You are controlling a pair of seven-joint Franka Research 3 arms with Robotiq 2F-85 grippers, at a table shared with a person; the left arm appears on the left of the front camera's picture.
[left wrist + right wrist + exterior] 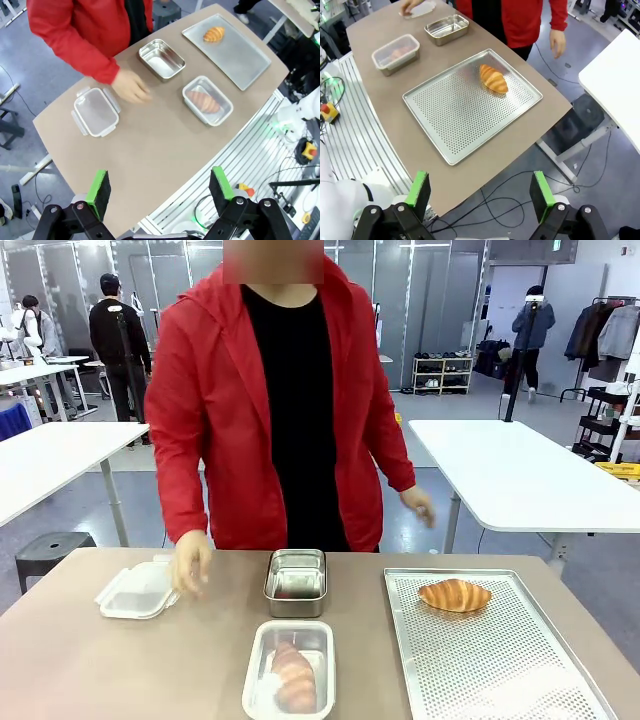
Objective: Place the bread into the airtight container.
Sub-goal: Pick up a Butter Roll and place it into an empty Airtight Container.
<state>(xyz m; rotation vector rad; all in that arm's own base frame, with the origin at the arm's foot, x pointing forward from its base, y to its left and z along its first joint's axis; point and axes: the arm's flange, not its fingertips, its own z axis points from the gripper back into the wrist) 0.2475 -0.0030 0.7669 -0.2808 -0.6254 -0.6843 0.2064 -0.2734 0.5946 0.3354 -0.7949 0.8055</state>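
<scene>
A clear airtight container (262,650) (223,106) (395,60) stands at the table's near middle with a piece of bread (293,676) (202,100) lying in it. Its clip lid (136,591) (96,112) lies to the left, and a person's hand (191,562) (131,86) hovers at the lid's edge. A second bread, a croissant (455,595) (214,33) (493,79), rests on the perforated tray (480,665) (242,56) (460,120). High above the table's edge, my left gripper (160,187) is open and holds nothing. My right gripper (480,192) is open too, beyond the tray's near corner.
A steel container (296,581) (161,59) (447,29) sits behind the clear one. The person in a red jacket stands at the far side, the other hand (418,504) (558,42) hanging off the table. White tables stand behind.
</scene>
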